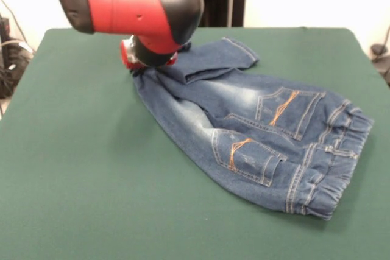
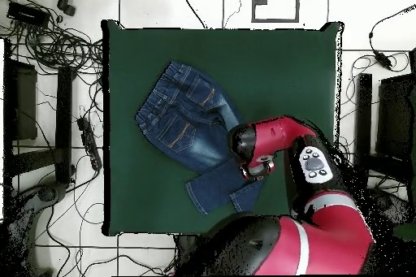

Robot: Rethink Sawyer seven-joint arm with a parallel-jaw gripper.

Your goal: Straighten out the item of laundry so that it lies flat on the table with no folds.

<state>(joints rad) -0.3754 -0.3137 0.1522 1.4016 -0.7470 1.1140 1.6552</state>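
Observation:
The blue denim jeans [image 1: 256, 126] lie on the dark green table [image 1: 79, 168], back pockets with orange stitching facing up. The gathered waistband is at the front right and the legs run toward the far left. One leg [image 1: 213, 59] is folded over the other near the hems. My gripper [image 1: 143, 64] is down at the leg ends, under the red and black wrist, which hides how it stands. In the overhead view the jeans [image 2: 187, 127] lie left of centre on the table [image 2: 284, 71], and the gripper [image 2: 253, 168] is at their lower right by the legs.
My red arm [image 2: 309, 233] reaches in over the table's bottom edge in the overhead view. Cables [image 2: 57, 46] and black equipment [image 2: 20, 99] lie on the floor to the left, and dark stands [image 2: 398, 119] to the right. Bare green felt surrounds the jeans.

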